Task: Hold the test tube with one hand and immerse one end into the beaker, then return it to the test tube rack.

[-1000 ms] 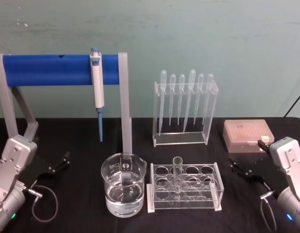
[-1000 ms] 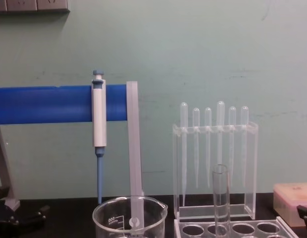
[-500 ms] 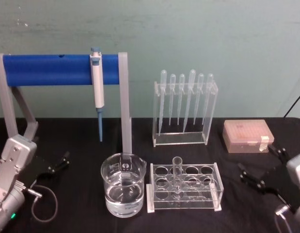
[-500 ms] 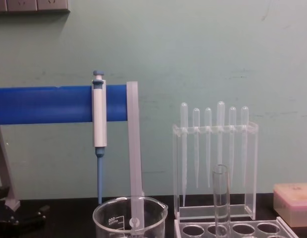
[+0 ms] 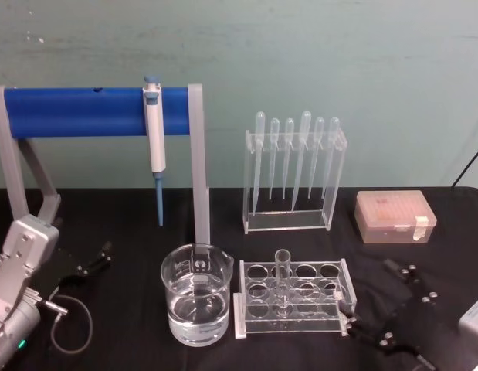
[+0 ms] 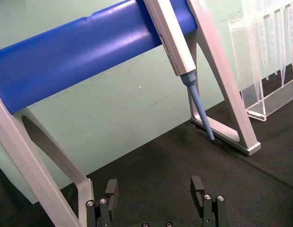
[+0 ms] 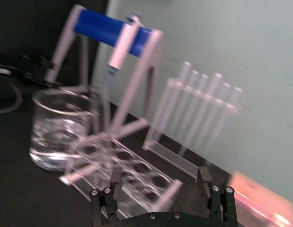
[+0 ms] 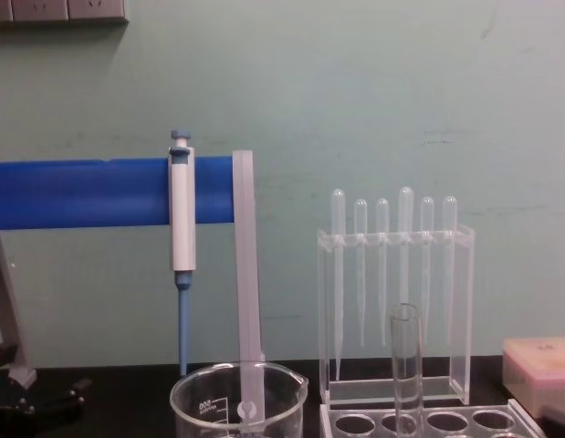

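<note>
1. The test tube [image 5: 283,280] stands upright in the clear rack [image 5: 296,327], in the second hole from the rack's left end. Which row cannot be told. No end effector touches it.
2. From the chest view, the test tube [image 8: 406,365] rises well above the rack top [image 8: 465,422], open rim uppermost. From the head view, its rounded bottom sits low inside the rack.
3. The beaker [image 5: 196,297] stands just beside the rack, on its left. The head view shows clear liquid filling its lower part. The chest view gives the beaker [image 8: 238,401] from the side, with its spout and white marks.
4. The right end effector [image 5: 368,294] lies low over the worktop [image 5: 123,216], near the rack's right end. One finger is just beside the front right corner; contact cannot be told.
5. In its own wrist view, the right end effector [image 7: 159,179] has its jaws spread wide, holding nothing. The rack and beaker lie ahead of it.
6. The left end effector [image 5: 96,261] sits parked at the worktop's left edge, well apart from the beaker. Its wrist view shows the left end effector [image 6: 155,187] spread wide and holding nothing.
7. Behind stand a pipette holder [image 5: 293,220], a pipettor [image 5: 155,131] hung on a blue bar [image 5: 76,112], and a pink box [image 5: 394,216].
</note>
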You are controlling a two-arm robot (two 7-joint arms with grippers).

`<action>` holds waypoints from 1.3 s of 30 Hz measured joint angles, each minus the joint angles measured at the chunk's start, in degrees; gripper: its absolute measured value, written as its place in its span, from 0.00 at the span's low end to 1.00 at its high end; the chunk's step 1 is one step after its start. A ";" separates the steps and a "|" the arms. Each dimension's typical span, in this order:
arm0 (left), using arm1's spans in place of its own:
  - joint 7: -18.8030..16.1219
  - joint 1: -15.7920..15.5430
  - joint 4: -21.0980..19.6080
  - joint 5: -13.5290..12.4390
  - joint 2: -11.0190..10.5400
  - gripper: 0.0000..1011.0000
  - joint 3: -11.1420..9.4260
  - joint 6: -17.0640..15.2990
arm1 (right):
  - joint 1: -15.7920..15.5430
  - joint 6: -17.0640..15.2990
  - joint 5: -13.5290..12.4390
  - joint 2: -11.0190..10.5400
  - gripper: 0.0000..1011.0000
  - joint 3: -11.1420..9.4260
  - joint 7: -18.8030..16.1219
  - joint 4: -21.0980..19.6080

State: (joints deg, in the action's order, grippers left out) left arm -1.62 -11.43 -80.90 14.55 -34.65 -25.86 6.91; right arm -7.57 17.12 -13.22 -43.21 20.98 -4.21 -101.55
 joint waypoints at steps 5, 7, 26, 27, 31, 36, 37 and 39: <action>0.00 0.00 0.00 0.00 0.00 0.99 0.00 0.00 | 1.86 0.88 1.60 2.21 0.99 1.99 -2.09 0.27; 0.00 0.00 0.00 0.00 0.00 0.99 0.00 0.00 | 3.07 1.60 2.71 3.59 0.99 3.07 -3.01 0.98; 0.00 0.00 0.00 0.00 0.00 0.99 0.00 0.00 | 11.50 5.49 6.71 14.40 0.99 6.74 -7.20 10.92; 0.00 0.00 0.00 0.00 0.00 0.99 0.00 0.00 | 11.71 5.48 6.73 14.70 0.99 6.78 -7.31 11.18; 0.00 0.00 0.00 0.00 0.00 0.99 0.00 0.00 | 12.60 5.32 6.80 16.28 0.99 6.83 -7.63 12.39; 0.00 0.00 0.00 0.00 0.00 0.99 0.00 0.00 | 12.96 4.94 6.95 17.94 0.93 6.39 -7.63 13.27; 0.00 0.00 0.00 0.00 0.00 0.99 0.00 0.00 | 12.96 4.84 7.00 18.13 0.90 6.27 -7.63 13.30; 0.00 0.00 0.00 0.00 0.00 0.99 0.00 0.00 | 12.91 4.52 7.07 18.51 0.85 5.99 -7.62 13.31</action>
State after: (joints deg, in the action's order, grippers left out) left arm -1.62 -11.43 -80.90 14.55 -34.64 -25.86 6.91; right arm 5.34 21.64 -6.15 -24.70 26.98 -11.84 -88.24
